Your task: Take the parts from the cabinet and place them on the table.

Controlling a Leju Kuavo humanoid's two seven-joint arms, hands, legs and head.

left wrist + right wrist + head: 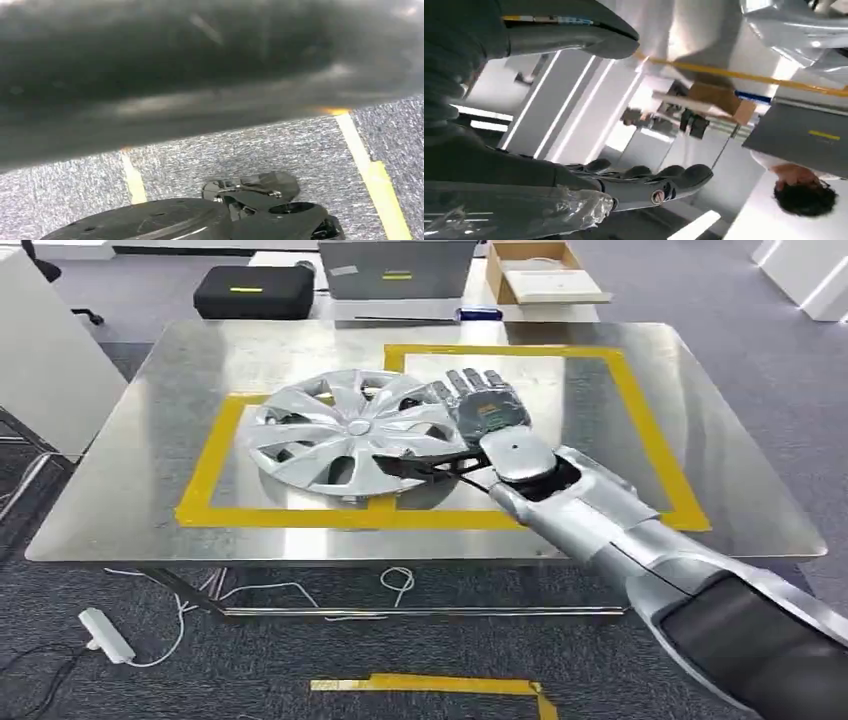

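Observation:
A silver hubcap [345, 430] lies flat on the steel table [130, 490], inside a rectangle of yellow tape [640, 410]. My right hand [490, 415] hovers at the hubcap's right rim, palm down and fingers stretched out over the rim, with the dark thumb below them. In the right wrist view the thumb [574, 35] and fingers [649, 185] stand far apart with nothing between them, and part of the hubcap [794, 25] shows beyond them.
A black case [255, 290], a grey box [395, 270] and a cardboard box [540, 270] stand behind the table. White furniture [45, 360] borders the left. Cables [300, 590] lie on the carpet under the table's front edge. A person [804, 192] stands beyond the table.

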